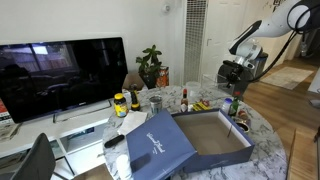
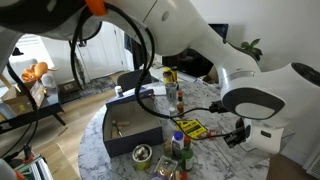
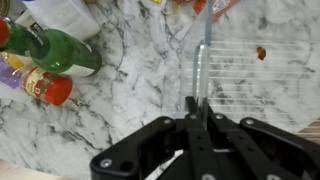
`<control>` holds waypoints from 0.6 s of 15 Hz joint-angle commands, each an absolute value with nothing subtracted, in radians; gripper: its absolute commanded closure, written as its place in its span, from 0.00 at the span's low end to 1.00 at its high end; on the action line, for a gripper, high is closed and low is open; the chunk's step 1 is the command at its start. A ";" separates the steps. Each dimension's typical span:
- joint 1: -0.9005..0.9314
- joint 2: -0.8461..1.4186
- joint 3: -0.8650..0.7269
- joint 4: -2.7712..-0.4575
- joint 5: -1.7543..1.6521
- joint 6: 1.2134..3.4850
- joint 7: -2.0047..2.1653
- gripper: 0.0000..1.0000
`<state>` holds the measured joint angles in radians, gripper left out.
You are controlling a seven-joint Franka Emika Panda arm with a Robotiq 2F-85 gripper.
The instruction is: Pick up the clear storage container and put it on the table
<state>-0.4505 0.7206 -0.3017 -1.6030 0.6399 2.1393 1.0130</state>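
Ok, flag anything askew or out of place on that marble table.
The flat navy blue lid is off its open navy blue cardboard box, lying slanted against it near the edge of the round white marble table. Nothing looks spilled.

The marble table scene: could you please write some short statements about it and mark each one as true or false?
1. The gripper is shut on a thin wall of the clear storage container. True.
2. The table has a plain dark wooden top. False: the top is white with grey veins, like marble.
3. A green bottle shows in the upper left of the wrist view. True.
4. The navy blue box is closed with its lid on. False: the box is open, and the lid is off, beside it.
5. The television has a dark screen. True.
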 commanded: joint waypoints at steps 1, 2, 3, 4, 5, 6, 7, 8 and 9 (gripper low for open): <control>-0.466 0.741 -0.280 -1.576 0.643 2.147 0.987 0.99; -0.464 0.744 -0.281 -1.577 0.639 2.146 0.989 0.99; -0.463 0.745 -0.282 -1.582 0.636 2.139 0.995 0.99; -0.463 0.748 -0.284 -1.582 0.635 2.139 1.001 0.70; -0.463 0.750 -0.287 -1.582 0.632 2.136 1.005 0.69; -0.465 0.743 -0.288 -1.588 0.633 2.131 1.005 0.62; -0.472 0.724 -0.285 -1.599 0.641 2.119 0.996 0.56; -0.481 0.696 -0.281 -1.617 0.651 2.109 0.982 0.49; -0.497 0.645 -0.271 -1.650 0.664 2.074 0.944 0.40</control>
